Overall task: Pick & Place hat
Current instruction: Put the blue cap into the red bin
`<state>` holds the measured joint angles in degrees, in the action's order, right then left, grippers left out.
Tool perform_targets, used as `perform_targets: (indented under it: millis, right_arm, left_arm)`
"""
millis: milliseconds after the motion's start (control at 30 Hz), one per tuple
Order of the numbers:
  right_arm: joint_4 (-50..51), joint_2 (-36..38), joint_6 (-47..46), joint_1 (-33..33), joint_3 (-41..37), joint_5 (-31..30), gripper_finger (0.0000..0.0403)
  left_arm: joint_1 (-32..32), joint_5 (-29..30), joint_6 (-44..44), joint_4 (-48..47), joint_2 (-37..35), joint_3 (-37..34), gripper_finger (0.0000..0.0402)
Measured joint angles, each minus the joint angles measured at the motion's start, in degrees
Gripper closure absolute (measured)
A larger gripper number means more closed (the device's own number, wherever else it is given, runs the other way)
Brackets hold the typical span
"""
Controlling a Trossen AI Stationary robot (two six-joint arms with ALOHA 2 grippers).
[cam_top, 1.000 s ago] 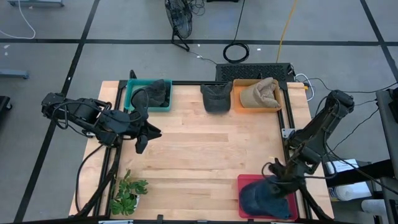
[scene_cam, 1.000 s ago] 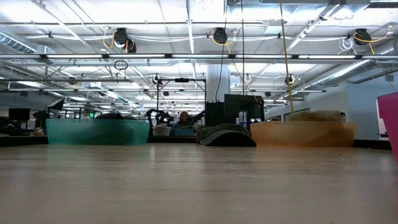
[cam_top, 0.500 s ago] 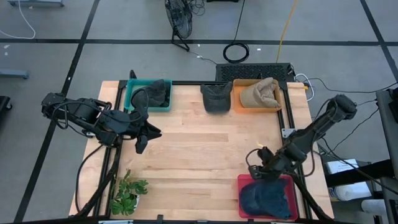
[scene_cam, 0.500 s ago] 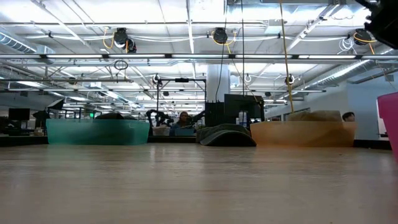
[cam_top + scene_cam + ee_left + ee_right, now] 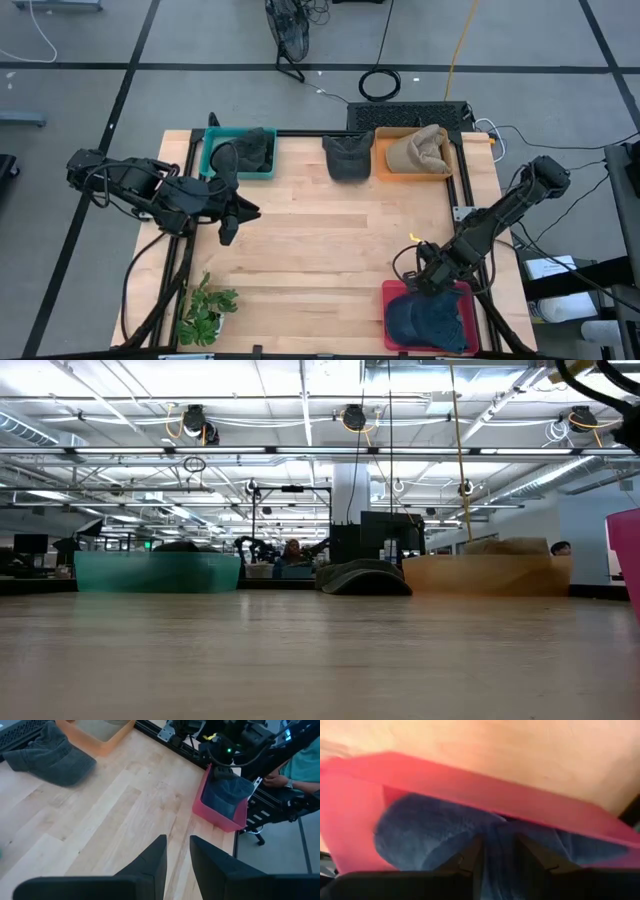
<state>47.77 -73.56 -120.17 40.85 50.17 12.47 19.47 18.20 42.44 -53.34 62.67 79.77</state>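
Note:
A blue hat (image 5: 430,320) lies in the red bin (image 5: 388,300) at the table's near right corner; the right wrist view looks down on this blue hat (image 5: 420,835) past the bin's rim (image 5: 470,780). My right gripper (image 5: 425,277) hovers over the bin's far rim, pointing steeply down, open, with nothing between its fingers (image 5: 497,857). A dark grey hat (image 5: 347,156) rests flat on the table at the far edge. My left gripper (image 5: 228,226) waits above the table's left side, open (image 5: 177,855) and empty.
A teal bin (image 5: 240,152) with a dark hat stands at the far left and an orange bin (image 5: 418,150) with a tan hat at the far right. A small green plant (image 5: 205,310) sits at the near left corner. Bare wood lies across the table's middle.
My right gripper has moved from over the blue hat toward the table's far edge, to the red bin's far rim, and has tipped to point more steeply down. The blue hat stays in the bin.

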Motion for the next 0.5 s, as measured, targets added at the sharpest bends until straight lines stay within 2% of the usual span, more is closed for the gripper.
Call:
perform_targets:
  millis: [167, 500]
  right_arm:
    - [0.4, 1.0, -3.2, 2.4, 0.0, 4.3, 0.0319]
    - [6.7, 2.2, -9.6, 7.8, 0.0, 6.4, 0.0319]
  left_arm:
    - [0.0, 0.0, 0.0, 0.0, 0.0, 0.0, 0.0309]
    - [0.0, 0.0, -0.3, 0.0, 0.0, 0.0, 0.0309]
